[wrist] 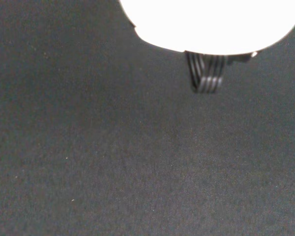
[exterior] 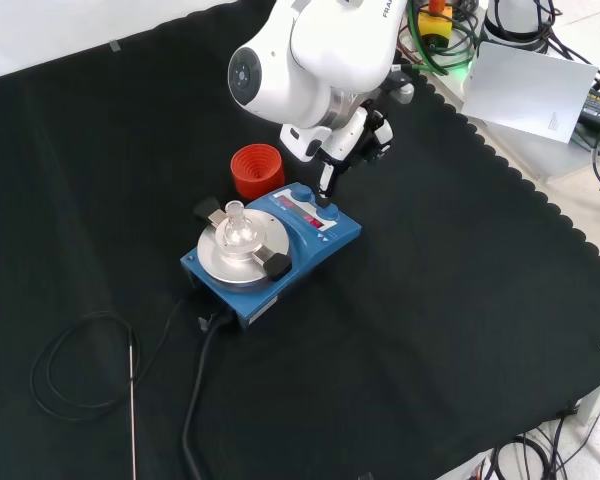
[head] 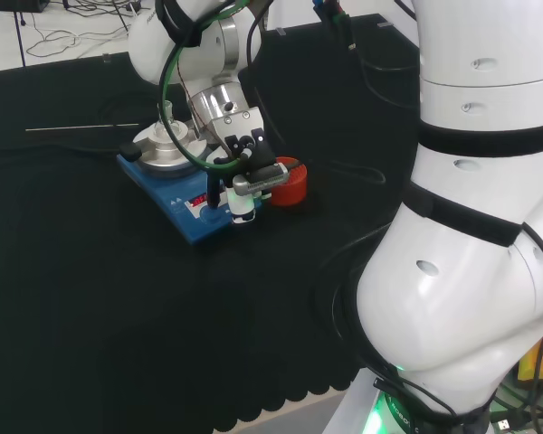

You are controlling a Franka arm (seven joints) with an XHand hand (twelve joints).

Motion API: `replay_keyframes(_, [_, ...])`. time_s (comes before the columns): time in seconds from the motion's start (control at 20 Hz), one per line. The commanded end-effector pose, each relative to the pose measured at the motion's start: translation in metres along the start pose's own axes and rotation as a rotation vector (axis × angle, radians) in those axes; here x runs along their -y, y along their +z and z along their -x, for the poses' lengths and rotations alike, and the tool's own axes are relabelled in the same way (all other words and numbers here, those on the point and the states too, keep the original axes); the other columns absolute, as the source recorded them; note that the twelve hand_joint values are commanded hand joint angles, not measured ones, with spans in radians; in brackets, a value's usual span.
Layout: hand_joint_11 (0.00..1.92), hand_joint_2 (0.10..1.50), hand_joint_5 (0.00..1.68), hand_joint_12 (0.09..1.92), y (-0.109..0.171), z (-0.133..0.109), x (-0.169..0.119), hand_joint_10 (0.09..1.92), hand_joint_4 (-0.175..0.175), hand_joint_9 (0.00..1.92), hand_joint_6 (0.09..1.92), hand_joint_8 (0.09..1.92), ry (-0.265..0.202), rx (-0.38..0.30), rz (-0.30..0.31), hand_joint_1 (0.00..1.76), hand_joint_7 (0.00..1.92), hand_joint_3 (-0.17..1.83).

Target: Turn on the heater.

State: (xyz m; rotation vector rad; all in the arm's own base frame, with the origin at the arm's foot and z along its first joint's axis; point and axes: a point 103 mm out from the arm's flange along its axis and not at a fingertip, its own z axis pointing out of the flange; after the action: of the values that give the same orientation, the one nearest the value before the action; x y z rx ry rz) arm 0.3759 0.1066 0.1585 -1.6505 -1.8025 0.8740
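Overhead, the front view shows the hand [exterior: 352,140] meeting the heater [exterior: 305,240].

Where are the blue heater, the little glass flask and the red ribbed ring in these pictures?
blue heater [exterior: 320,245]: front view, on its blue front corner.
glass flask [exterior: 238,232]: front view, on its round body atop the metal plate.
red ribbed ring [exterior: 256,170]: front view, on its ribbed side wall.
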Motion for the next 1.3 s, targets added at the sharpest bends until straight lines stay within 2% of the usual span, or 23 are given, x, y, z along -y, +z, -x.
replay_keyframes(0.05, [1.56, 0.49, 0.39, 1.43, -0.0003, -0.0086, 0.0027, 1.4, -0.02, 1.77, 0.09, 1.6, 0.008, 0.016, 0.003, 1.45, 1.64, 1.28])
replay_keyframes(0.6, [1.56, 0.49, 0.4, 1.43, 0.0009, 0.0003, 0.0005, 1.4, -0.02, 1.77, 0.09, 1.6, 0.021, 0.041, -0.005, 1.45, 1.64, 1.29])
replay_keyframes(1.3, [1.56, 0.49, 0.41, 1.43, 0.0045, -0.0078, 0.0001, 1.4, -0.021, 1.77, 0.09, 1.6, 0.023, 0.048, -0.022, 1.45, 1.64, 1.29])
